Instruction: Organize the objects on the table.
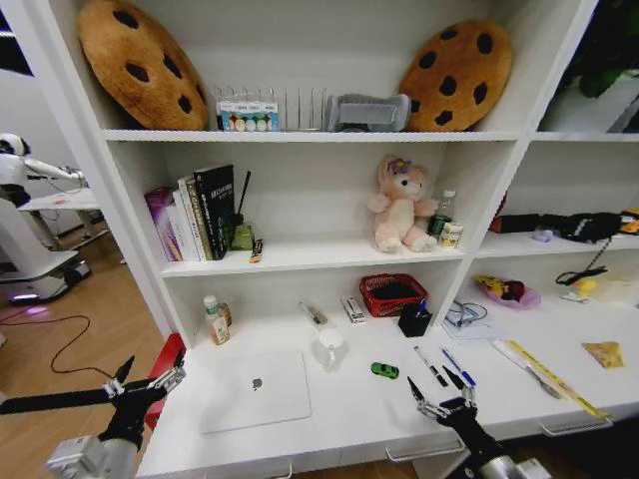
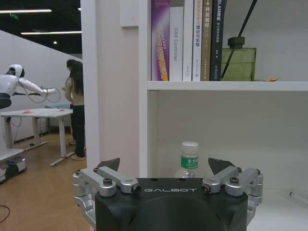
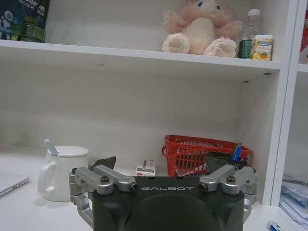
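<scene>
White table [image 1: 329, 424]: laptop [image 1: 255, 390], toy car [image 1: 384, 370], pens [image 1: 444, 366].

The toy car lies between the laptop [image 1: 255, 390] and pens [image 1: 444, 367]; the mug [image 1: 330, 346] stands a little further back.

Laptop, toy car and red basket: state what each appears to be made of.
The slim silver closed laptop looks like matte metal, an even grey lid with a small dark logo. The tiny green toy car seems to be glossy plastic or painted metal; too small to tell. The red mesh basket looks like moulded plastic lattice, possibly coated wire.
</scene>
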### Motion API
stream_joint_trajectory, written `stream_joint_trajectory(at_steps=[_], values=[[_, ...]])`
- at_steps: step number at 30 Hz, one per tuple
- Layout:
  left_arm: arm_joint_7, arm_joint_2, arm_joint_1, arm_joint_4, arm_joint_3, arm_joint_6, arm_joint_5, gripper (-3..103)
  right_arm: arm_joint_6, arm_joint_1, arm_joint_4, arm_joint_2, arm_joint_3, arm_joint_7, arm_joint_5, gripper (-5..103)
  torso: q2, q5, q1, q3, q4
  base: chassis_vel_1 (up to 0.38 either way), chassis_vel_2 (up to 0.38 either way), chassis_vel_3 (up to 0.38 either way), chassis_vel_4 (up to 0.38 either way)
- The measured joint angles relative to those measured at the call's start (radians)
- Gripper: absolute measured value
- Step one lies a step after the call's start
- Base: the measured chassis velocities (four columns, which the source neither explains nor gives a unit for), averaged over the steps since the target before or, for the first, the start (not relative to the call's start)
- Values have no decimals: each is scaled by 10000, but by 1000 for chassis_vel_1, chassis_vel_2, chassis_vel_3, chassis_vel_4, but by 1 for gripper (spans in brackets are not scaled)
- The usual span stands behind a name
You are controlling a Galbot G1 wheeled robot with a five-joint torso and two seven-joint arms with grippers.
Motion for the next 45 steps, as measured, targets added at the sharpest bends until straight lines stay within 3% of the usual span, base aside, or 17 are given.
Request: stream_joint_trajectory(at_steps=[4,7,19,32,35,38,39,41,45], values=[[1,3,0,3,3,0,-2,100,-135,8,104,304,-193,453,-189,100,0,-1,0,0,-3,0,0,0,0],[2,5,-1,6,6,-2,-3,100,-287,-1,155,90,-174,591,-12,100,0,-1,0,0,-1,0,0,0,0],[3,9,-1,8,6,-9,-7,100,-626,351,-43,-535,-151,424,242,100,0,-2,0,0,0,0,0,0,0],[3,10,-1,9,6,-14,-8,100,-672,455,-122,-581,-291,301,287,100,0,-3,0,0,0,-69,-86,90,78],[3,9,-1,9,6,-15,-7,100,-1151,482,-39,-649,-225,-23,286,100,1,3,-1,0,1,-185,-198,180,163],[11,9,-2,9,10,-14,-9,100,-2216,849,94,-1020,-298,-698,617,100,1,4,-1,0,-1,-148,-163,138,117],[11,9,-2,9,10,-14,-9,100,-2216,849,94,-1020,-298,-698,617,100,1,4,-1,0,-1,-72,-141,78,46],[15,10,-2,9,10,-15,-10,100,-2856,1393,-308,-1449,-405,-1737,872,100,2,1,0,1,-2,4,-35,39,17],[12,12,-2,9,7,-16,-10,100,-3138,1983,-749,-1741,-545,-2587,903,100,1,-2,0,1,4,13,31,-12,-18]])
